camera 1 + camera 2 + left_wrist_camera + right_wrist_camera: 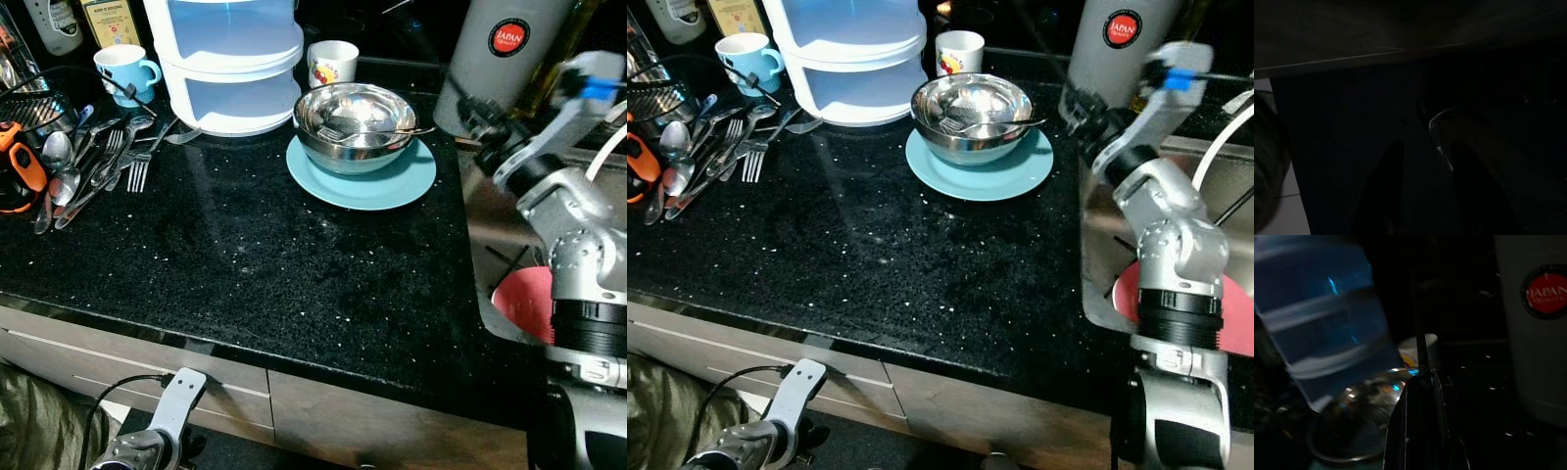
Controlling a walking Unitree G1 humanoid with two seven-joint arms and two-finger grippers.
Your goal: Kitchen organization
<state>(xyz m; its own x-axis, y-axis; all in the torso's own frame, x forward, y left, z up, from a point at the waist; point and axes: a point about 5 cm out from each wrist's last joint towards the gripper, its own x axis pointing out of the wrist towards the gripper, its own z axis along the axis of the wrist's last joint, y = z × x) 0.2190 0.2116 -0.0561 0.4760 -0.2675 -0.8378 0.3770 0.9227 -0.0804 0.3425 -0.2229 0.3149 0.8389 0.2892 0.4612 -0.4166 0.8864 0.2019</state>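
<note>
A steel bowl (355, 122) holding a fork (392, 132) stands on a light blue plate (392, 181) on the black counter (255, 264). Loose spoons and forks (98, 162) lie at the counter's left. My right gripper (462, 110) hovers just right of the bowl, beside a tall white flask (500, 59). In the right wrist view its fingers (1436, 396) are shut on a thin dark strip that sticks out past the tips; it looks like a utensil handle. My left arm (162, 431) hangs idle below the counter edge, its gripper (1425, 166) open in the dark.
A white tiered container (235, 59) stands at the back, with a blue mug (125, 70) to its left and a white cup (331, 62) to its right. An orange-handled tool (22, 162) lies far left. A sink with a red plate (527, 302) lies on the right.
</note>
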